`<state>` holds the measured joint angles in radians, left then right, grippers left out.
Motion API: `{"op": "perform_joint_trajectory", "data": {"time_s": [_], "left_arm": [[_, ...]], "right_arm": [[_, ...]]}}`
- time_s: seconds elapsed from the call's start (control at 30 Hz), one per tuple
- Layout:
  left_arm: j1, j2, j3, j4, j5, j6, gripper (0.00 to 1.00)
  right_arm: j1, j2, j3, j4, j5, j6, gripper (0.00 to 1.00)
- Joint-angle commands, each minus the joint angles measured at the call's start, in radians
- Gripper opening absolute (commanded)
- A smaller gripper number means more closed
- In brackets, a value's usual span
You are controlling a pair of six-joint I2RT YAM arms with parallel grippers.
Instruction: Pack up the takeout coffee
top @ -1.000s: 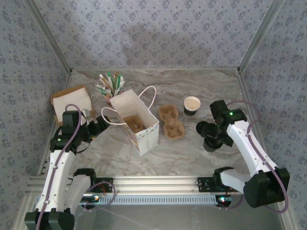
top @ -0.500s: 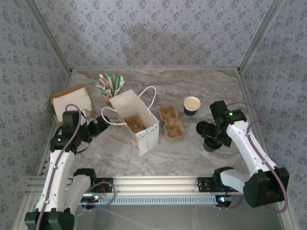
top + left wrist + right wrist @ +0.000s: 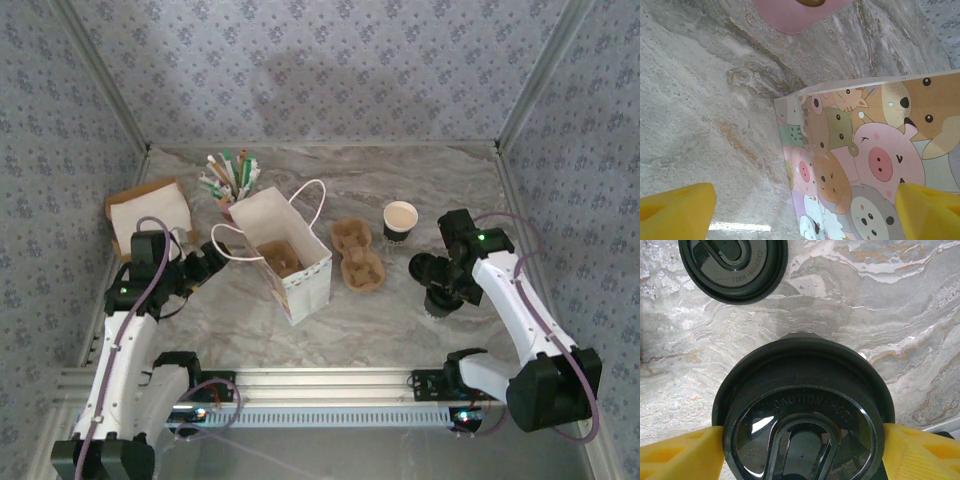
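In the right wrist view a round black lid (image 3: 802, 415) marked CAUTION HOT sits between my right gripper's (image 3: 802, 452) yellow pads (image 3: 677, 452), and both pads touch its rim. This lid tops the takeout coffee, whose black wall is hidden beneath it. From above, the right gripper (image 3: 438, 298) points down at the table's right side. My left gripper (image 3: 205, 262) is open beside the handle of the white paper bag (image 3: 300, 275). Its printed animal side (image 3: 865, 150) faces the open left gripper (image 3: 802, 217).
A second black lid (image 3: 733, 267) lies loose on the marble. A dark-walled open cup (image 3: 400, 220) and a brown pulp cup carrier (image 3: 358, 255) stand between bag and right arm. A pink cup of straws (image 3: 232, 180) and a cardboard box (image 3: 150, 215) are back left.
The right jaws have closed in a little onto the black lid. Both arms otherwise stay where they were.
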<state>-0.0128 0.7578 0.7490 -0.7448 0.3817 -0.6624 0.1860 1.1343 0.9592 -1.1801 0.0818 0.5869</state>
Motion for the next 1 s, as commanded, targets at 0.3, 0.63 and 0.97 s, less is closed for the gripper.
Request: {"op": "perform_joint_trajectory", "data": {"time_s": [0.3,0.63,0.97], "left_arm": [[0.006,0.014,0.020,0.011,-0.010,0.020,0.92],[0.013,0.054,0.040,0.011,-0.138,0.043,0.92],[0.079,0.157,0.161,0.058,-0.115,0.047,0.91]], "right_arm": [[-0.010,0.002,-0.016,-0.001,0.001,0.015,0.75],[-0.005,-0.046,0.041,-0.037,0.011,0.004,0.72],[0.033,-0.094,0.123,-0.115,0.006,-0.032,0.71]]}}
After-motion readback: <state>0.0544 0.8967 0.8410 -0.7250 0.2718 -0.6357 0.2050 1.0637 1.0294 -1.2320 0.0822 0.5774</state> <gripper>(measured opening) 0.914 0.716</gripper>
